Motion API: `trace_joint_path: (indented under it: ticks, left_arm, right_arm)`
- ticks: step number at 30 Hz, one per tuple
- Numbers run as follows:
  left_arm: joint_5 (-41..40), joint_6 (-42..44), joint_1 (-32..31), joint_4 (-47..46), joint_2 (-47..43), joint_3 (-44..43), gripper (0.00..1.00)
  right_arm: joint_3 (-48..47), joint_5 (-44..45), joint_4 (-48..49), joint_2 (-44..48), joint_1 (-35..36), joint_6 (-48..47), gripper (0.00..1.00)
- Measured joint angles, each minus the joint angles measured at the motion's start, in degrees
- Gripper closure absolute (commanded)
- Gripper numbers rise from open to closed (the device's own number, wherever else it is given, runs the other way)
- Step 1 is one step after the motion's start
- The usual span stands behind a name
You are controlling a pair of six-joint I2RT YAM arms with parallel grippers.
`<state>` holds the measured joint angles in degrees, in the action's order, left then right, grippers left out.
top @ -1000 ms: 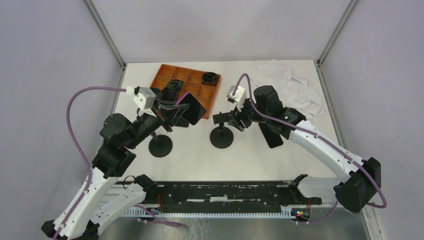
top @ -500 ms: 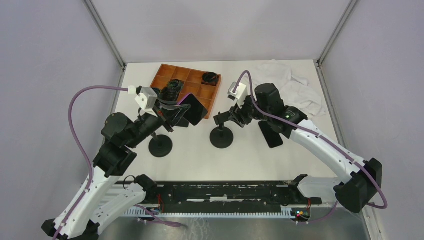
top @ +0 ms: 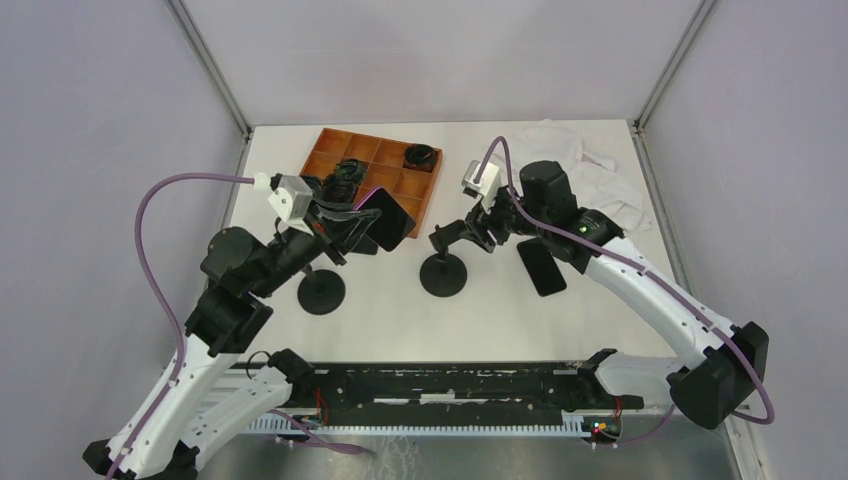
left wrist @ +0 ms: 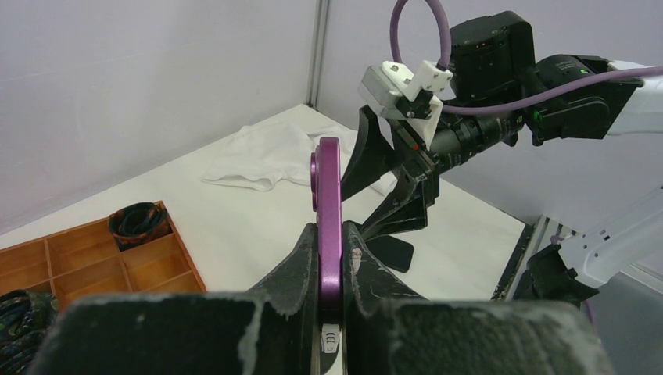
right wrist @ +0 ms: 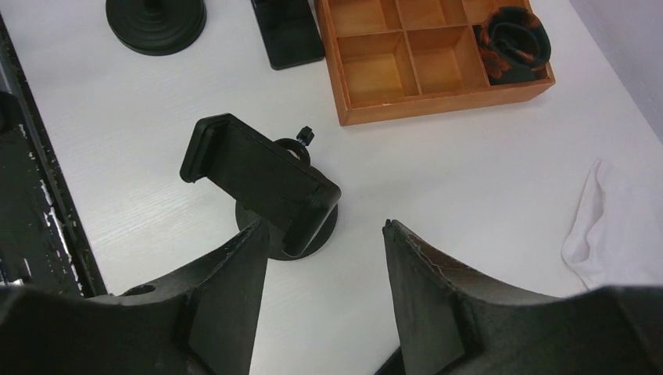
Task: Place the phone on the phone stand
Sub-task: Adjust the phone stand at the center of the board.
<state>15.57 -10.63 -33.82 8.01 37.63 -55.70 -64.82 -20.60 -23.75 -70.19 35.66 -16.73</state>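
My left gripper is shut on a purple phone and holds it above the table, near the orange tray's front edge. In the left wrist view the phone stands edge-on between my fingers. The black phone stand has a round base and a tilted, empty cradle. My right gripper is open and empty, just to the right of the cradle, its fingers well above the stand's base. It also shows in the top view.
A black phone lies flat right of the stand. A second round stand base sits to the left. An orange compartment tray with dark items stands behind. A white cloth lies at the back right. A dark flat object lies by the tray.
My right gripper has drawn back up and to the right from the stand, uncovering more of the black phone. My left gripper with the purple phone has barely moved.
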Motion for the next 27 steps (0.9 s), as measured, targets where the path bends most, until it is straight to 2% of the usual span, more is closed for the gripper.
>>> trace_joint_path:
  ticks: [8,27]
  left_arm:
    - [0.0,0.0,0.0,0.0,-0.2,0.3,0.98]
    - [0.1,0.0,0.0,0.0,-0.6,0.6,0.98]
  right_arm:
    - [0.0,-7.8,-0.1,1.9,-4.5,-0.3,0.3]
    - [0.0,-11.8,0.3,2.2,-5.9,0.5,0.34]
